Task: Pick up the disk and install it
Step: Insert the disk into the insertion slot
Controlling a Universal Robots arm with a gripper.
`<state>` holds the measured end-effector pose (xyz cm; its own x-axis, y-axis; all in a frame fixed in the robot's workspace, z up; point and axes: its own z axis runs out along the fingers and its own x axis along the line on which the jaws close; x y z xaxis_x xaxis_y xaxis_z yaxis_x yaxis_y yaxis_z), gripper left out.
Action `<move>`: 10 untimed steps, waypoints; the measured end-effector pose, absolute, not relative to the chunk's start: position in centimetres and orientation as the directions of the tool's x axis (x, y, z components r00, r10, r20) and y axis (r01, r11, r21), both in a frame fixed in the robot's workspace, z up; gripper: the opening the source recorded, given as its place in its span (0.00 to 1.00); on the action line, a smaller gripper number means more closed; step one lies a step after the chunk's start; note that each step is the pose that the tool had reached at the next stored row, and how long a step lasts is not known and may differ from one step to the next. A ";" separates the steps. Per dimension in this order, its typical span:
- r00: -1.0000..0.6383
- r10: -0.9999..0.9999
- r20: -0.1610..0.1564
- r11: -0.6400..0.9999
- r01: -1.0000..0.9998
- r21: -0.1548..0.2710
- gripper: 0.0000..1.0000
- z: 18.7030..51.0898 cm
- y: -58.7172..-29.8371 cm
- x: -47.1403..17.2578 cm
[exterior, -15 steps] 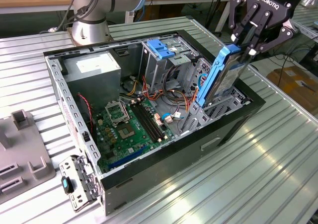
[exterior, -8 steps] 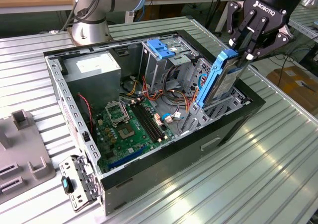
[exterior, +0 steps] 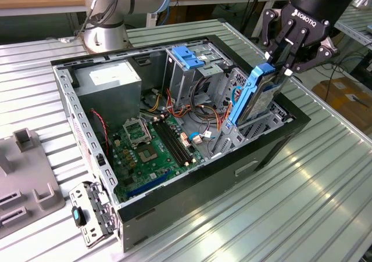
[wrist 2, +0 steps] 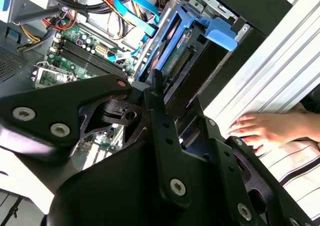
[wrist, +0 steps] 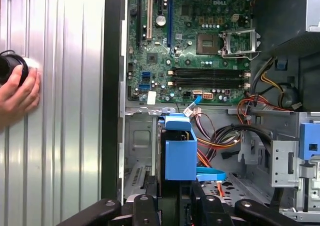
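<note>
Gripper (exterior: 278, 63) is clamping the disk (exterior: 253, 96) by its top end, w/ fingers pinching its two flat sides. Disk is standing on edge, leaning a bit, w/ its lower end sitting down in the metal drive bay (exterior: 264, 121) at the corner of the open PC case (exterior: 174, 198) toward the exterior view's right. Its blue-railed upper part is sticking up above the case wall. In first wrist view the disk (wrist: 180, 153) is hanging btwn the fingers, w/ the motherboard (wrist: 190, 40) beyond it. A person's hand (wrist: 19, 93) is lying on the ribbed table (wrist: 60, 136) just outside the case.
</note>
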<state>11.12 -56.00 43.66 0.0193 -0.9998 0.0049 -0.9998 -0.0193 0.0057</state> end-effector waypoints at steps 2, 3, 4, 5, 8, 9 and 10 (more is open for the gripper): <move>0.019 -1.000 0.005 -0.019 -1.000 0.006 0.35 43.0 -56.0 11.1; 0.019 -1.000 0.005 -0.019 -1.000 0.006 0.35 42.7 -56.0 11.1; 0.019 -1.000 0.005 -0.019 -1.000 0.006 0.35 42.5 -56.0 11.1; 0.019 -1.000 0.005 -0.019 -1.000 0.006 0.35 42.1 -56.0 11.1; 0.019 -1.000 0.005 -0.019 -1.000 0.006 0.35 41.3 -56.0 11.1; 0.019 -1.000 0.005 -0.019 -1.000 0.006 0.35 41.2 -56.0 11.1; 0.019 -1.000 0.005 -0.019 -1.000 0.006 0.35 41.0 -56.0 11.1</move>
<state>11.12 -56.00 40.99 0.0193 -0.9998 0.0050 -0.9998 -0.0193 0.0057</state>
